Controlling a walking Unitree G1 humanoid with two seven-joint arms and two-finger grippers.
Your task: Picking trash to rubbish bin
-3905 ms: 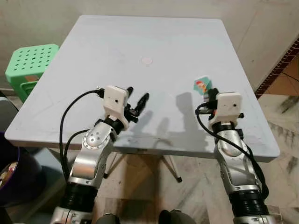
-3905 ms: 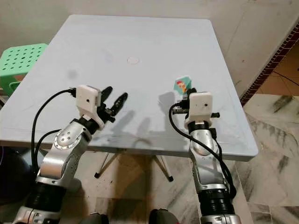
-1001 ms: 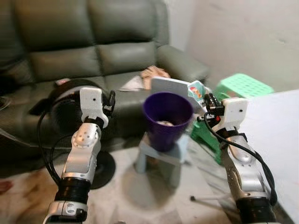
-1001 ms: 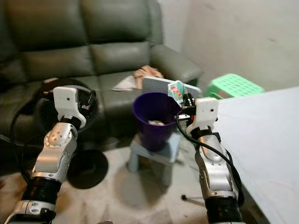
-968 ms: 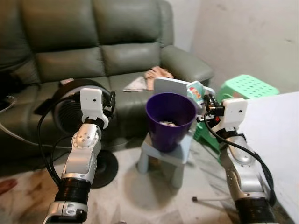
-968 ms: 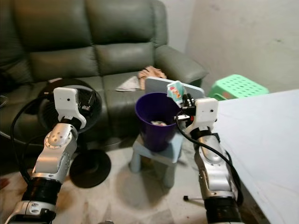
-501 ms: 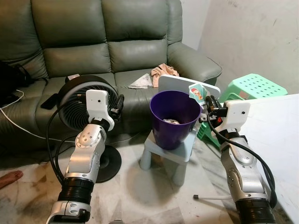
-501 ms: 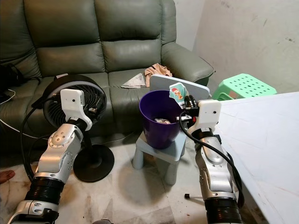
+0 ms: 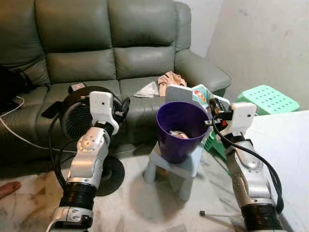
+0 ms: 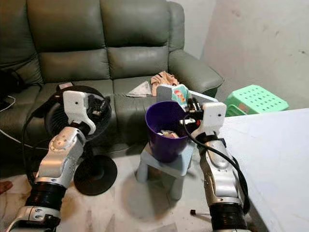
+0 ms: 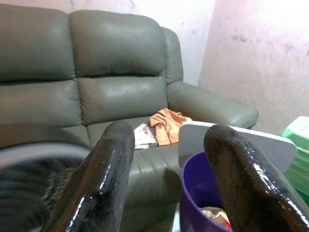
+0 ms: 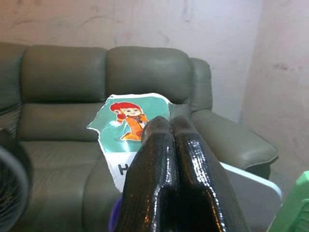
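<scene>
Partly behind right pincer, wrapper above bin.

Sofa along back. Cloth and paper on sofa seat, right part. Fan on floor before sofa, left of bin. Bin on small stool, trash inside. Board behind bin. Wrapper in right claw above bin's right rim. Left claw left of bin. Plastic stool right of bin, counter at right edge.

Soft, even indoor light; wrist views blur near the jaws.
</scene>
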